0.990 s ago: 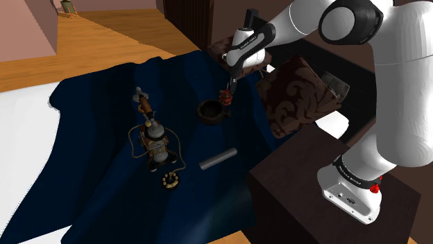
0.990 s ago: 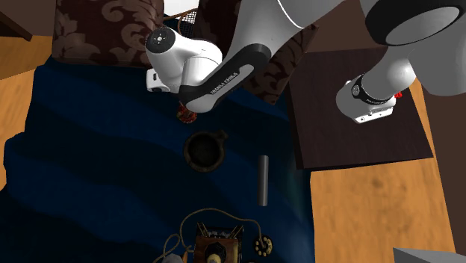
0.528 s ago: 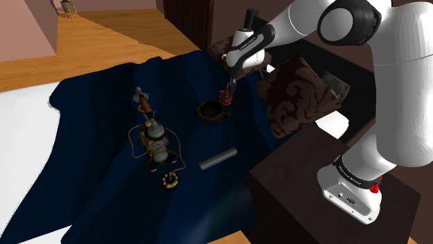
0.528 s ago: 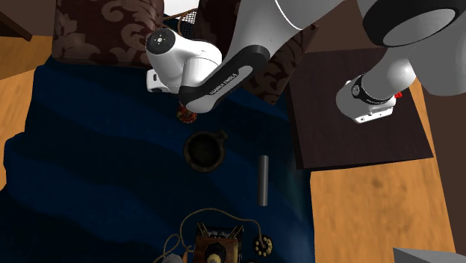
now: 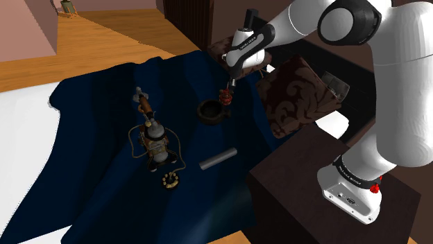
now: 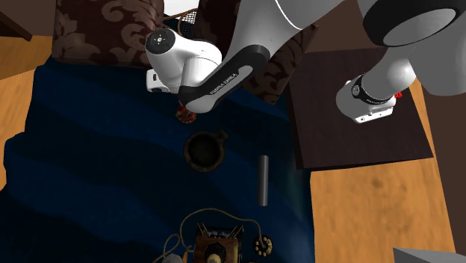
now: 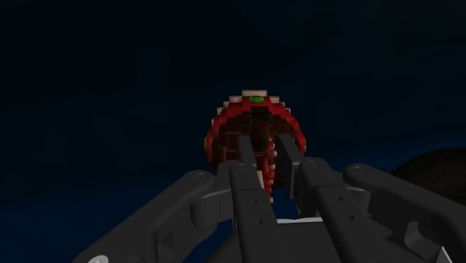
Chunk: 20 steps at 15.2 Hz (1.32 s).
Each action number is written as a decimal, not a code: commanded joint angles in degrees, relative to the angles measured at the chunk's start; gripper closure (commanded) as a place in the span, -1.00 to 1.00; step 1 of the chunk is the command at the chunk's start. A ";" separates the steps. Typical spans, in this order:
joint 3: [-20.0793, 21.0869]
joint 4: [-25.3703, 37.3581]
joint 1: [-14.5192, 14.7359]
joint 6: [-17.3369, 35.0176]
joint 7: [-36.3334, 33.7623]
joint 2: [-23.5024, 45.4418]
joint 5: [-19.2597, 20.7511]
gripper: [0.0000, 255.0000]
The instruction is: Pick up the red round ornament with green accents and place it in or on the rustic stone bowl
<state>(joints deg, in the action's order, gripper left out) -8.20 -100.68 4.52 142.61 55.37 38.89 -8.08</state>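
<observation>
The red round ornament [image 7: 254, 119], with a green dot on its top, sits between my two black fingers [image 7: 246, 151], and my gripper [image 7: 265, 153] is shut on it. In the shoulder view the ornament [image 5: 225, 96] is at the gripper's tip, just beyond the dark brown stone bowl [image 5: 211, 111] on the blue blanket. From the second exterior view the ornament [image 6: 183, 113] peeks out under the white wrist, a short way above the bowl [image 6: 204, 151]. The bowl's dark rim [image 7: 440, 168] shows beside the fingers in the wrist view.
On the blue blanket [image 5: 104, 104] lie a grey cylinder [image 5: 218, 159], a brass contraption with tubes [image 5: 154, 138] and a small round dotted disc [image 5: 169, 181]. A brown patterned cushion [image 5: 295, 93] leans beside the arm. The dark stand [image 5: 291, 201] is at the lower right.
The fingers have closed onto the ornament. The arm has stayed almost where it was, and the bowl and other things have not moved.
</observation>
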 commanded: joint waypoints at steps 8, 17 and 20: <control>-0.55 -0.45 0.38 -2.92 -0.38 -3.31 0.59 1.00; -1.04 -0.53 0.72 -5.96 -0.74 -6.47 1.20 -1.00; -4.37 -5.97 7.21 1.27 -10.51 -5.86 5.65 -1.00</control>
<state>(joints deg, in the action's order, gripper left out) -11.53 -105.21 9.72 141.67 48.18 32.69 -3.85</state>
